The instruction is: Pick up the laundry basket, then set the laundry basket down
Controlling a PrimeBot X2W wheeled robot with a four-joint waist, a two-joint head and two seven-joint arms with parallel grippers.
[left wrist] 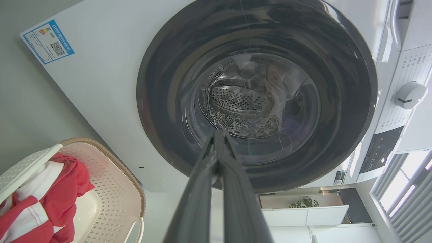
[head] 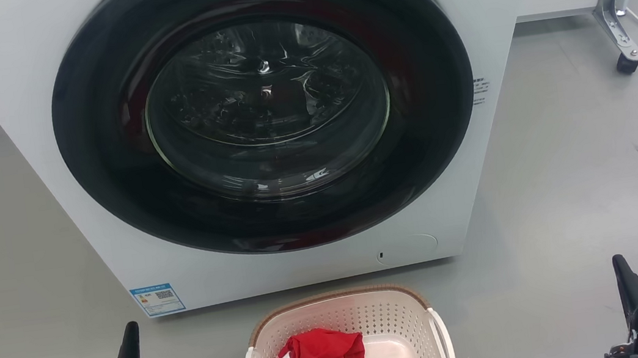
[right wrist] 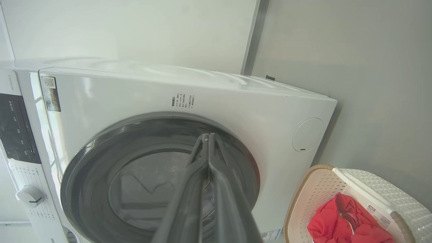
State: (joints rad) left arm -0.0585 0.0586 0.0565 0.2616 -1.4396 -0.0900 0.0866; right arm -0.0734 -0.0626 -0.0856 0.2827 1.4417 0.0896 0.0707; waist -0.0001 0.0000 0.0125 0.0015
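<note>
The laundry basket (head: pixel 388 318) sits on the grey floor (head: pixel 570 170) at the near centre of the head view, just in front of a white front-loading washer (head: pixel 5 91). A red garment with white trim (head: pixel 324 357) lies heaped inside it, and its two white side handles (head: pixel 444 341) stand free of any grip. The left claw (head: pixel 129 352) rests low on the near left and the right claw (head: pixel 627 280) low on the near right, so the basket lies between them, well apart from each. Both point toward the far side, at the washer.

In the left wrist view, the left claw (left wrist: pixel 218 138) has its two dark fingers pressed together at the tips and holds nothing, while the basket (left wrist: pixel 111 179) lies off to one side. The right claw (right wrist: pixel 207 138) is likewise closed and empty, with the basket (right wrist: pixel 314 192) off to its side. The washer's dark round door (head: pixel 263 106) is closed, and a blue label (head: pixel 157 299) marks its lower left corner.
</note>
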